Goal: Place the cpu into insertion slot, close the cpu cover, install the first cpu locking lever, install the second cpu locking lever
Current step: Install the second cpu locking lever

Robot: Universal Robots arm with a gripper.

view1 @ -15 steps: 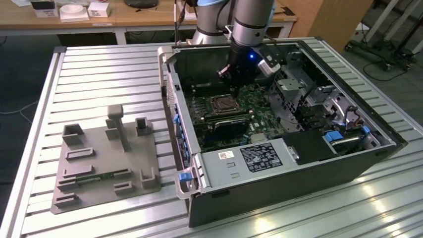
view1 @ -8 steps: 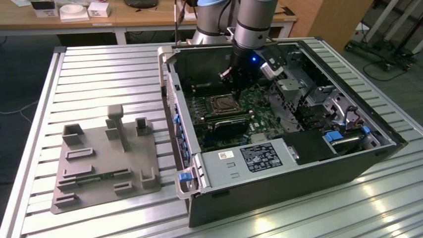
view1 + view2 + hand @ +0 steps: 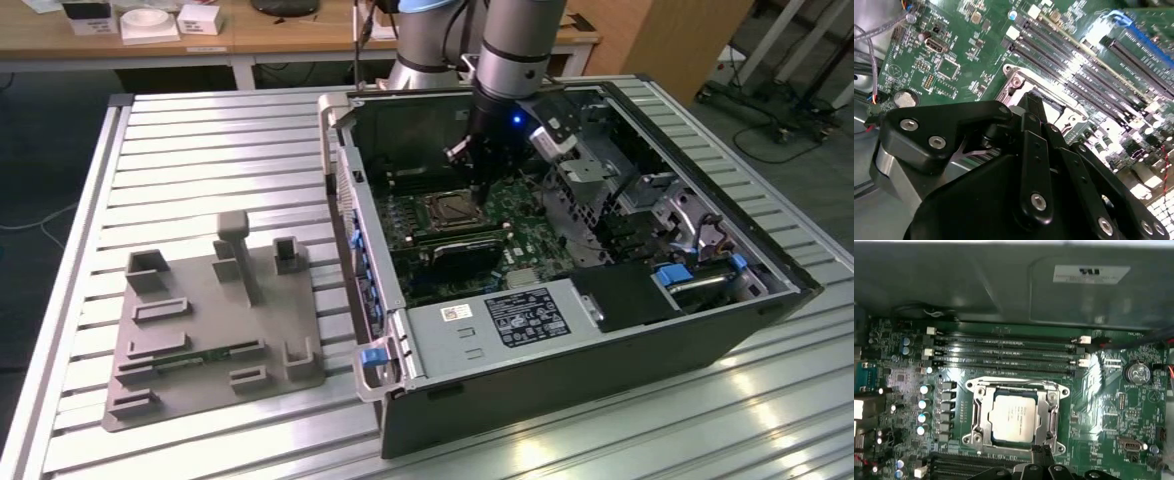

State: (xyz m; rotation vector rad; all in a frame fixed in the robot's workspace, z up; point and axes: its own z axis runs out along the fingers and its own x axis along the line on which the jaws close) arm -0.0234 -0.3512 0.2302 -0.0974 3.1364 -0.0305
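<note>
Hand [image 3: 1040, 456] (grip state unclear) at insertion slot [image 3: 1015, 415] edge, cpu cover [image 3: 979, 412] down over cpu [image 3: 1013, 416].

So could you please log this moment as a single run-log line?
small silvery square cpu: seated in insertion slot | thin silvery metal cpu cover: down around it | black gripper: at cover edge, holding nothing seen

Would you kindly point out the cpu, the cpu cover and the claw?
cpu [image 3: 1013, 416], first wrist view, middle of its silvery top.
cpu cover [image 3: 977, 412], first wrist view, one side bar of the frame.
claw [image 3: 1041, 455], first wrist view, between fingertips.
</note>
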